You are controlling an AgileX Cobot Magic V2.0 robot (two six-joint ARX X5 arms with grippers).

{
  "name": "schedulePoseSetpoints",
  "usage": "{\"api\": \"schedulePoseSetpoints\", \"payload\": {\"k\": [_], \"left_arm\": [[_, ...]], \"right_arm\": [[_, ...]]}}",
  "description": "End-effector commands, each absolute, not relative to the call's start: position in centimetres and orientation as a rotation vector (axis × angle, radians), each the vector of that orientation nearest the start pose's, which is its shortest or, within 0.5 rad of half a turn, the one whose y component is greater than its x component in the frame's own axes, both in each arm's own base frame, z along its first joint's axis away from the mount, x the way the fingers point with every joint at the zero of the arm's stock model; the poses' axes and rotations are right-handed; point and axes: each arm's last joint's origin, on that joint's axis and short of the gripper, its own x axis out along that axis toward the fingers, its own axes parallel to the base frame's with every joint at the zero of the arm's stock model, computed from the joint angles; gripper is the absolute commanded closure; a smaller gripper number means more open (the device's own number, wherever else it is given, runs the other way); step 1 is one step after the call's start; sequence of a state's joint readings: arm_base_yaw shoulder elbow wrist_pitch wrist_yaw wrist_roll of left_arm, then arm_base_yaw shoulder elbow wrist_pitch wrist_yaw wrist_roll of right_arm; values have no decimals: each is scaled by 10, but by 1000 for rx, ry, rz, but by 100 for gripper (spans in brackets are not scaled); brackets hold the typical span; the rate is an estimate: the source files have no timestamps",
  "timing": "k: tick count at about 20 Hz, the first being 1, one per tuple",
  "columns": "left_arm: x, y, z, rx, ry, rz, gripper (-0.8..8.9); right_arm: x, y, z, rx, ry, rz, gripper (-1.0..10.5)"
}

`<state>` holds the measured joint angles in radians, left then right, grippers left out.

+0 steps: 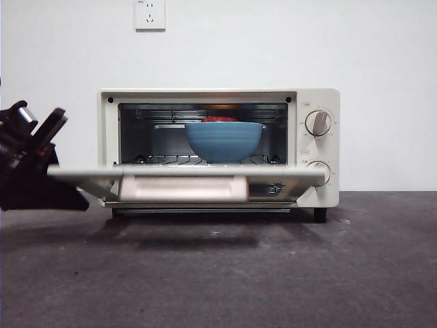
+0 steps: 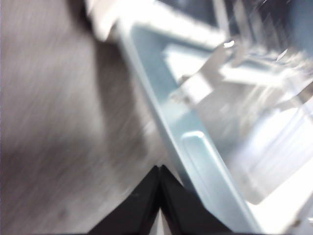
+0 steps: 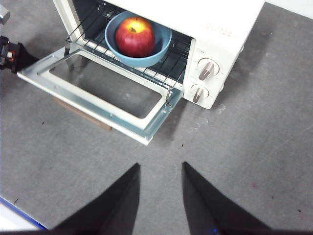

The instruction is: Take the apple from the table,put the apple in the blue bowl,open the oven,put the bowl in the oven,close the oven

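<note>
Oven (image 1: 218,147) door hangs open, blue bowl (image 3: 138,41) on the rack; only the right wrist view shows the apple (image 3: 134,36) whole. Left fingers (image 2: 160,172) pinched together, empty, beside the door's edge; right fingers (image 3: 159,169) parted, empty, above the bench (image 3: 254,147).

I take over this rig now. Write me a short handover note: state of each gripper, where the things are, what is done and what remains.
Left gripper: jaws shut, empty, beside the edge of the open oven door.
Right gripper: jaws open, empty, high above the table in front of the oven.
Things: the apple lies in the blue bowl; the bowl stands on the oven's wire rack.
Done: apple in bowl, oven opened, bowl inside.
Left: close the door; the left gripper seems best placed for it.
</note>
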<state>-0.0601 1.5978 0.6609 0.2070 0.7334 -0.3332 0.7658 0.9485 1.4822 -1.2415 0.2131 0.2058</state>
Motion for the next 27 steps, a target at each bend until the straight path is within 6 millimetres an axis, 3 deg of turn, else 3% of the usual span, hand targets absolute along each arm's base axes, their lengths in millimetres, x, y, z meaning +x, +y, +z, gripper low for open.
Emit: {"api": "schedulePoseSetpoints", "payload": {"k": [1,11,19,23,27], "left_arm": [[293,-40,156,-610,779,-716,807],[309,-33,181,-631,500,-684,807],[305,-34,189,-639,501,-674,807],[296,-36,202,-593,500,-687,806],[278,-36,219,-518,512,-640,806]], "right_arm": [[89,79,437,-139,656,471,810],[89,79,437,-132,657,469,810],[91,81,434,-131,661,473,810],[97,87,416,-121,648,481,810],[106,99,386,-78,612,546,810]]}}
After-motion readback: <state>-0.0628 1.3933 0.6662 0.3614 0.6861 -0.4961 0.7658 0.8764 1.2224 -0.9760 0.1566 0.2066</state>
